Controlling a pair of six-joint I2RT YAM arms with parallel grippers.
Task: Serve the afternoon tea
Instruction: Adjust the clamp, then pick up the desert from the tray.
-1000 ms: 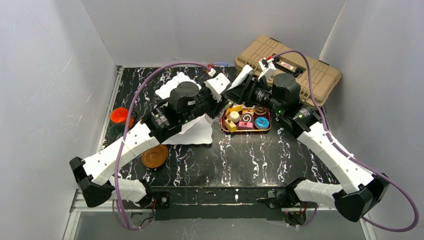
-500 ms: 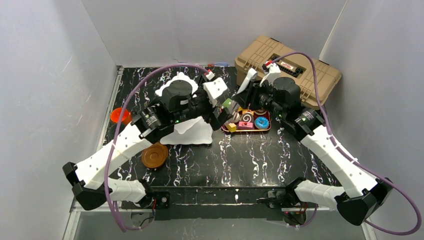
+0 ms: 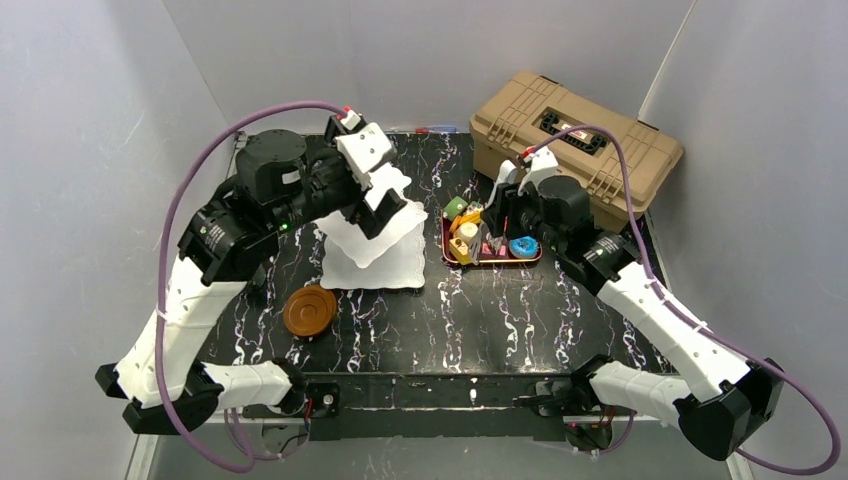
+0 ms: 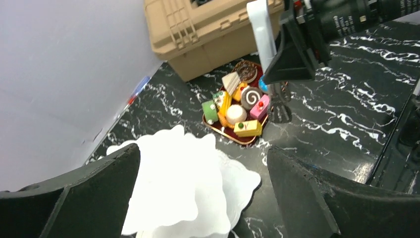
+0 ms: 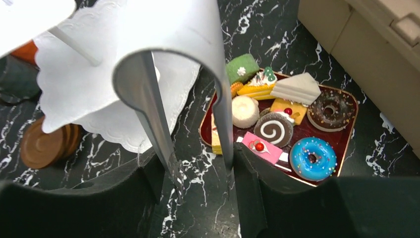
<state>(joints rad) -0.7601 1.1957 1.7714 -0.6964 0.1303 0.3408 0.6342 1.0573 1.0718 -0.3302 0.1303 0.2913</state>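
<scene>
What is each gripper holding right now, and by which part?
The right gripper holds the metal tongs by their two arms, below the bent end, tips pointing down. The left gripper is open and holds nothing.

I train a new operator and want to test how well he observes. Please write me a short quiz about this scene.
1. True or false: the left gripper is open and holds nothing.
2. What does the right gripper hold? A) nothing B) metal tongs C) a spoon
3. Fill in: the pastries lie on a dark red ____.
Key: 1 true; 2 B; 3 tray.
</scene>
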